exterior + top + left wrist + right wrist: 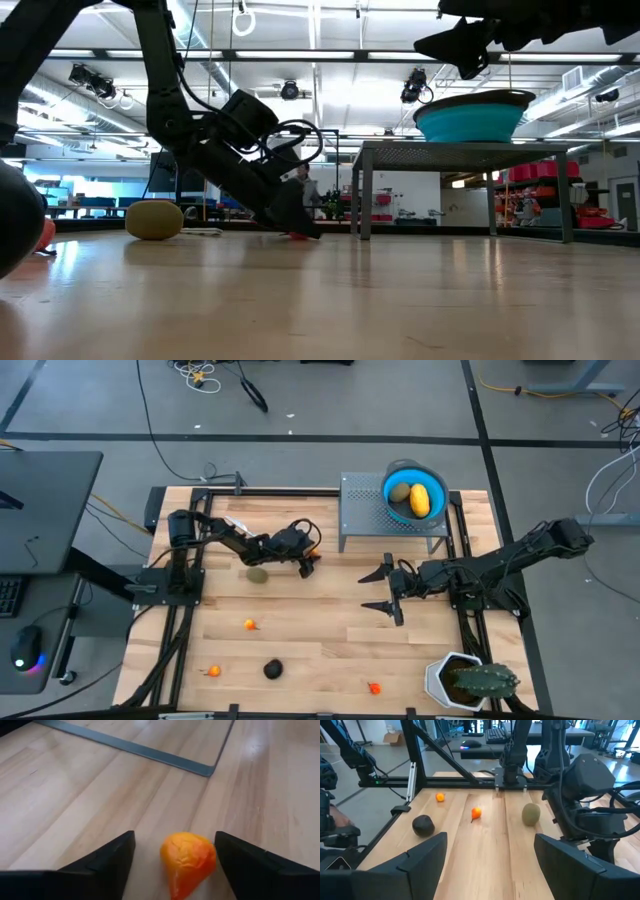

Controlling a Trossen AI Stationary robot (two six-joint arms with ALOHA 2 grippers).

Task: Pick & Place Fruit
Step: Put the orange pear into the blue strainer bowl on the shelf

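**Left arm lined up on an orange piece**

Wooden tabletop filled the middle of the frame, with a grey perforated stand at the back carrying the blue bowl. A yellow fruit and an olive oval already lay in that bowl. At the near right corner stood a potted cactus.

My right gripper hung mid-table with its jaws spread and nothing between them, waiting. My left gripper was down at the wood just left of the stand, jaws parted and straddling a small orange-red fruit; neither finger touched it as far as I could tell, and it sat nearer one finger than the other.

Just beside that gripper lay a second olive oval. Further forward were the dark round fruit and three more orange bits, well apart.

To do this well, I judged I should centre the jaws on the piece, keep the tips low against the wood, and close slowly so the light, tapered thing did not squirt out sideways.
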